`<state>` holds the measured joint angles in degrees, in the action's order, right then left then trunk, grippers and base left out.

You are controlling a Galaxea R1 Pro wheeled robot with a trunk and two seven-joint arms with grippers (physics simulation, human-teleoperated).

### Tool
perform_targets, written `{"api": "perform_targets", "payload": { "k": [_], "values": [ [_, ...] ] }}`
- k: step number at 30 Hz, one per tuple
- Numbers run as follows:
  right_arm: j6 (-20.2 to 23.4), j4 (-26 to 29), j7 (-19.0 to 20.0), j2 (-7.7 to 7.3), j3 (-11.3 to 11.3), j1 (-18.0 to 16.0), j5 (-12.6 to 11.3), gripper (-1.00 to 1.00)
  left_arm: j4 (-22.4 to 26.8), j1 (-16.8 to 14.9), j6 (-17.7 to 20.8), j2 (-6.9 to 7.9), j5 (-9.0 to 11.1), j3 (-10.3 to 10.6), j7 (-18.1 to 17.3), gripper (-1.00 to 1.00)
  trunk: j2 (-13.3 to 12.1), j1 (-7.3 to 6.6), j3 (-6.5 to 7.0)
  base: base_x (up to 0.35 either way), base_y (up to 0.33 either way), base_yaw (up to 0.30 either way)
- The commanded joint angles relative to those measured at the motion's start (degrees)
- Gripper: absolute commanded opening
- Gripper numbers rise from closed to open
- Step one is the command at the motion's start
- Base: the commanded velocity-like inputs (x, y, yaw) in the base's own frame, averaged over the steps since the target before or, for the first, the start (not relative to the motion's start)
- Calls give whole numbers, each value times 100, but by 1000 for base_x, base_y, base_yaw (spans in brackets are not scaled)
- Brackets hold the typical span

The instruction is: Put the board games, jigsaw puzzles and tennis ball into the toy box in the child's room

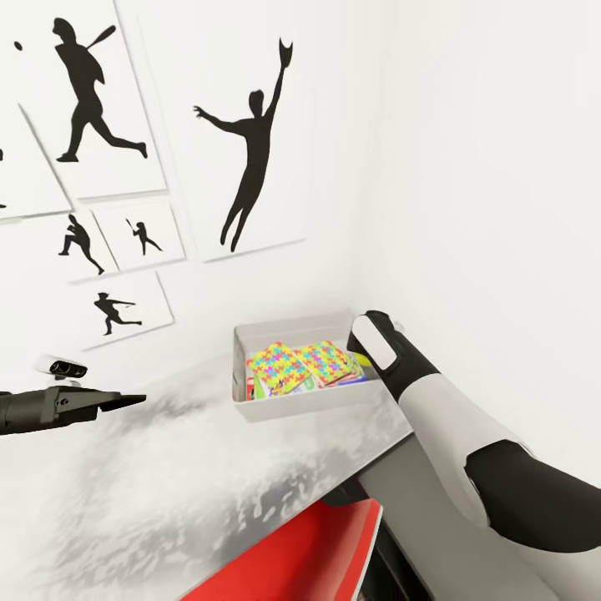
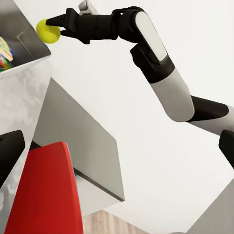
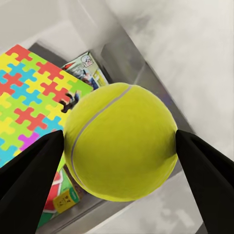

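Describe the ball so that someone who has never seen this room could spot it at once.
Find the pale table under the wall of baseball pictures; at its far right corner sits a grey toy box. Just above that box's right rim, the right hand grips a tennis ball. It is round and plain yellow-green, unlike the flat, colourful puzzle boxes inside.

Tennis ball (image 3: 120, 141), yellow-green with a pale seam, clamped between the right pincer's (image 3: 119, 168) black fingers, over the toy box's (image 1: 288, 407) near corner. Inside that grey bin, two jigsaw puzzles (image 1: 305, 365) lying tilted, overlapping; a printed board game (image 3: 87, 68) beside them.
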<state>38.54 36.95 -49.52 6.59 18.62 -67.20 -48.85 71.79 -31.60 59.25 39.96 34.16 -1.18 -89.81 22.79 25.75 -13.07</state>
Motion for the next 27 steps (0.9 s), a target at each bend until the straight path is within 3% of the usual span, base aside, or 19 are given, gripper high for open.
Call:
{"api": "perform_targets", "payload": {
  "k": [1,27],
  "values": [
    [22,5,-46,1,25,-9,-39,-100,1,-5,61,3,3,4,-19,100,13,3,-21,0,0,0],
    [52,5,-14,-9,-5,-13,-37,-100,1,-5,61,3,3,4,-19,100,13,3,-229,0,0,0]
  ]
}}
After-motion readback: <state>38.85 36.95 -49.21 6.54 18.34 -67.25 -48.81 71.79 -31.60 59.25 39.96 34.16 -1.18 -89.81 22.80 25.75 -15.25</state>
